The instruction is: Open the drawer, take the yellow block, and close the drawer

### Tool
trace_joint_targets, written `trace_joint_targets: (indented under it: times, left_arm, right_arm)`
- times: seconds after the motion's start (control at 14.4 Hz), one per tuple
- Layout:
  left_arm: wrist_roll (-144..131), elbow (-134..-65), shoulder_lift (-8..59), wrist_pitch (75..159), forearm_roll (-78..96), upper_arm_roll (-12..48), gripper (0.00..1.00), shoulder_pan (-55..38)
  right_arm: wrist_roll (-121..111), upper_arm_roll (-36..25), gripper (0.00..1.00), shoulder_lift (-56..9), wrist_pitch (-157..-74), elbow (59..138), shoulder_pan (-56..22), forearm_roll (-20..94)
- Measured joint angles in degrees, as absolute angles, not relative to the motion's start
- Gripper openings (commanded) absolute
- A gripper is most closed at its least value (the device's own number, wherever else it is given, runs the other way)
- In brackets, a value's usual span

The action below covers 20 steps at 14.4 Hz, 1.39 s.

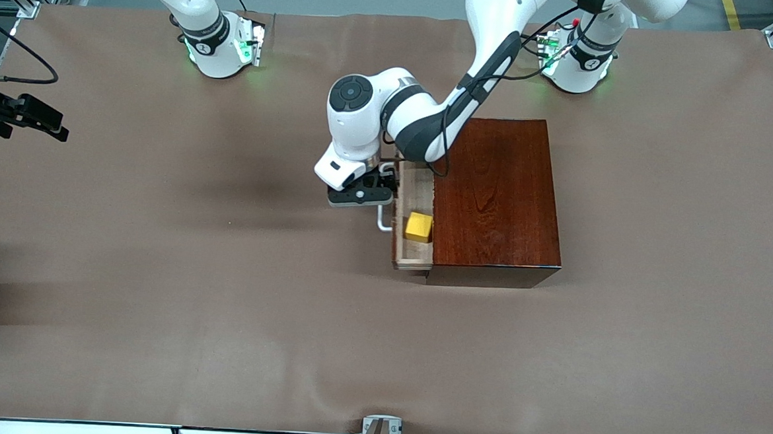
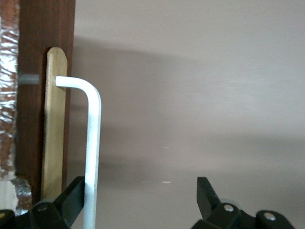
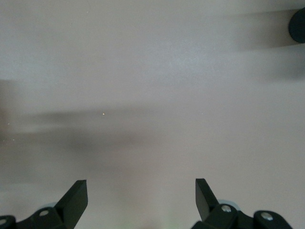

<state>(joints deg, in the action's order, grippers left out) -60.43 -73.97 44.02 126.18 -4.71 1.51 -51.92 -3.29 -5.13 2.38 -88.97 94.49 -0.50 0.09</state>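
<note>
The dark reddish-brown wooden box [image 1: 497, 196] stands in the middle of the table. Its drawer [image 1: 413, 255] is pulled partly out toward the right arm's end, showing a pale wood interior. The yellow block [image 1: 419, 226] lies in the drawer. My left gripper [image 1: 368, 193] is open at the drawer's white handle [image 1: 384, 220]. In the left wrist view the white handle [image 2: 93, 143] runs between the left gripper's [image 2: 140, 186] fingers, close against one finger [image 2: 74, 191]. My right gripper [image 3: 140, 188] is open over bare table with nothing between its fingers.
Brown cloth [image 1: 223, 301] covers the table. The black gripper at the right arm's end is held above the table. Both arm bases [image 1: 220, 43] [image 1: 580, 62] stand along the edge farthest from the front camera.
</note>
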Motion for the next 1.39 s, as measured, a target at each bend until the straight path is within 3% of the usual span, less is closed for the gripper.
trace_joint_targets:
  times: [0.14,0.69,1.11,1.39]
  left_arm:
    - [-60.49,-73.02,45.07,130.7,-4.32,2.56,1.0,-52.2]
    - [-60.53,-71.85,45.41,133.72,-3.77,3.74,1.0,-52.43]
    - [-60.59,-70.25,43.85,133.44,-3.68,3.79,1.0,-51.92]
    - [-60.85,-69.24,39.01,129.93,-3.67,3.51,1.0,-48.84]
  right_arm:
    - [-3.29,-5.13,1.0,2.38,-89.03,94.49,-0.5,0.09]
    - [-3.29,-5.13,1.0,2.38,-89.24,94.5,-0.49,0.09]
    - [-3.29,-5.13,1.0,2.38,-89.27,94.51,-0.49,0.09]
    - [-3.29,-5.13,1.0,2.38,-89.4,94.47,-0.48,0.09]
